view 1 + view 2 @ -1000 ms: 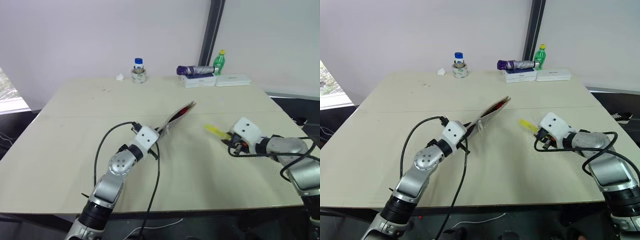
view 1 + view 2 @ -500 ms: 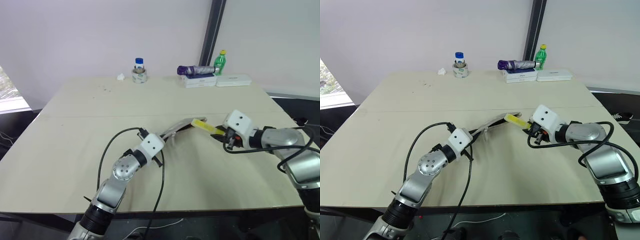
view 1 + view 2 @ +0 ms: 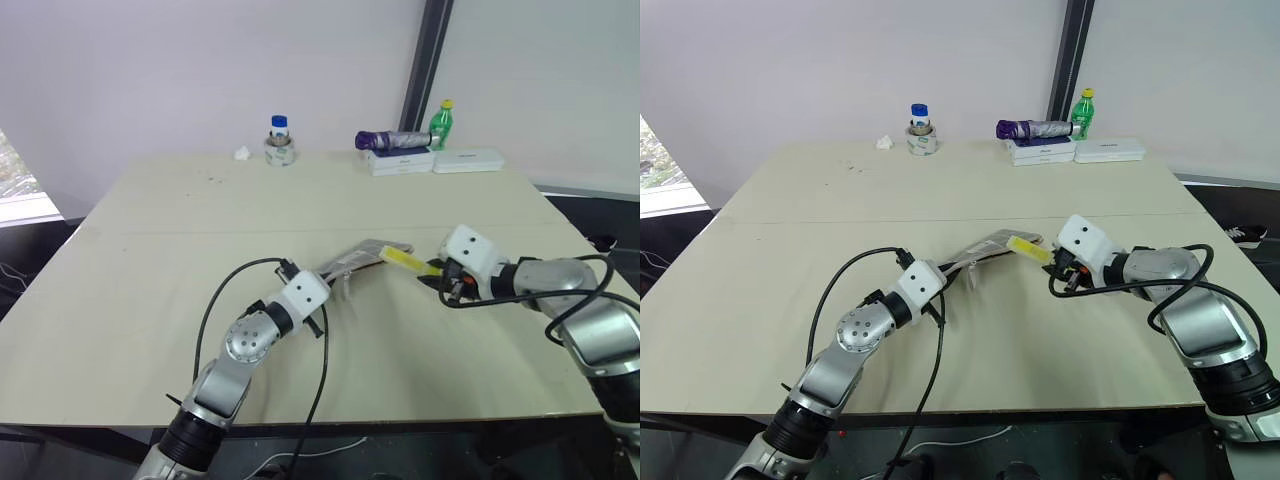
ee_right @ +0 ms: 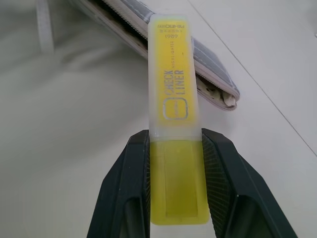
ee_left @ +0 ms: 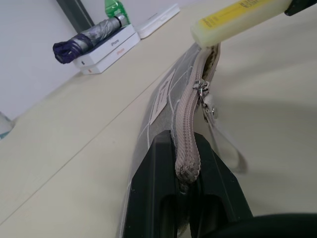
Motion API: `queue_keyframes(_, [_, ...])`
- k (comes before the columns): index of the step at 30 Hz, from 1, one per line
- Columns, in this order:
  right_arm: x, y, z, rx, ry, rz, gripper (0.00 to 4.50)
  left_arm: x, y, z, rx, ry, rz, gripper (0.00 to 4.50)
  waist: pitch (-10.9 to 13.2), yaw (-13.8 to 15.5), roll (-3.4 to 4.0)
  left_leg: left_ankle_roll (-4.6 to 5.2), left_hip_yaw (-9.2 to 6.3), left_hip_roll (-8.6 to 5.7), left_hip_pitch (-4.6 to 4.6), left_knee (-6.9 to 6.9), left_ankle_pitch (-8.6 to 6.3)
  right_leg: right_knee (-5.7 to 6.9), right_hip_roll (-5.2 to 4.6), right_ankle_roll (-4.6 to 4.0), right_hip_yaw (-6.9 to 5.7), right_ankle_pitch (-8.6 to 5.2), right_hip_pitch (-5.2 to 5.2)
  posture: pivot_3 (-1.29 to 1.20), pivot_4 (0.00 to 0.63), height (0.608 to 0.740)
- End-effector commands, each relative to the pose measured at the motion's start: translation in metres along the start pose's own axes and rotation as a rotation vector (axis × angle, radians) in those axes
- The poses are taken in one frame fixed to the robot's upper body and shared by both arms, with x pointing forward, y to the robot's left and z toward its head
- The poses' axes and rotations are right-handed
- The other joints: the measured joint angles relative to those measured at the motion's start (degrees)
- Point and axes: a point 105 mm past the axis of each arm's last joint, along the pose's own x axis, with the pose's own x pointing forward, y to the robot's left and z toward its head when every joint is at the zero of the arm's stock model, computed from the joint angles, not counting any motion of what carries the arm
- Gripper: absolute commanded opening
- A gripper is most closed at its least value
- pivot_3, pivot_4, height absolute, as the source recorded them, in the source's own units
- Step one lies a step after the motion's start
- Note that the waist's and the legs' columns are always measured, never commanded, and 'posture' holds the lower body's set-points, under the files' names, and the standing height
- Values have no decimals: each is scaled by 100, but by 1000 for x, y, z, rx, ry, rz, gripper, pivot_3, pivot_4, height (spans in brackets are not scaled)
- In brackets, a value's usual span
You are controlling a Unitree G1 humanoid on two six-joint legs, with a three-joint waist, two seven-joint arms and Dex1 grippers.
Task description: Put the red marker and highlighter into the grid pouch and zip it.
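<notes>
Left gripper (image 5: 184, 163) clamps the zipper edge of the flat grey grid-lined fabric pouch (image 5: 168, 96), holding its mouth up. Right gripper (image 4: 173, 148) pinches the short flat yellow highlighter (image 4: 172, 94), its tip just over the opening. Advice: align along the slit, push in slowly, release only once inside.

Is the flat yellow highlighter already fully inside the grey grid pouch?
No, the flat yellow highlighter is clamped in the right gripper, its tip only at the grey grid pouch's mouth.

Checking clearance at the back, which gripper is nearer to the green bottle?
Right. The right gripper, holding the highlighter, sits nearer below the green bottle; the left gripper, clamping the grid pouch, is farther left.
</notes>
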Motion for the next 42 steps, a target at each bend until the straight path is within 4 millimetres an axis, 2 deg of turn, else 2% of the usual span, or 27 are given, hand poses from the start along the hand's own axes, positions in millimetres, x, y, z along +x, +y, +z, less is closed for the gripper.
queue_keyframes(1, [-13, -5, 10, -40, -30, -17, 869, -2, 5, 5, 0, -20, 22, 0, 0, 0, 0, 0, 0, 0, -1, 0, 0, 0, 0, 0, 0, 0, 0, 0, 150, 737])
queue_keyframes(9, [-14, -3, 7, -33, -23, -2, 869, -3, 5, 6, -2, -22, 20, 0, 0, -6, 0, 0, 0, 0, -1, 0, 0, 0, 0, 0, 0, 0, -1, 0, 150, 737])
queue_keyframes(24, [-3, -3, -2, 16, 10, -6, 869, -3, 1, 11, 10, -48, 1, 0, 0, -4, 0, 0, 0, 0, -1, 0, 0, 0, 0, 0, 0, 0, -1, 0, 150, 737])
queue_keyframes(31, [1, 0, 0, 6, 4, 21, 869, -3, -3, 14, 23, -61, -26, 0, 0, -5, 0, 0, 0, 0, -2, 0, 0, 0, 0, 0, 0, 0, -2, 0, 150, 737])
queue_keyframes(42, [8, 27, 19, -142, -11, 175, 869, -13, -25, 17, 118, -119, -210, 0, 0, -2, 0, 0, 0, 1, -6, -1, 0, -3, 0, 0, 0, 0, -6, 0, 150, 737])
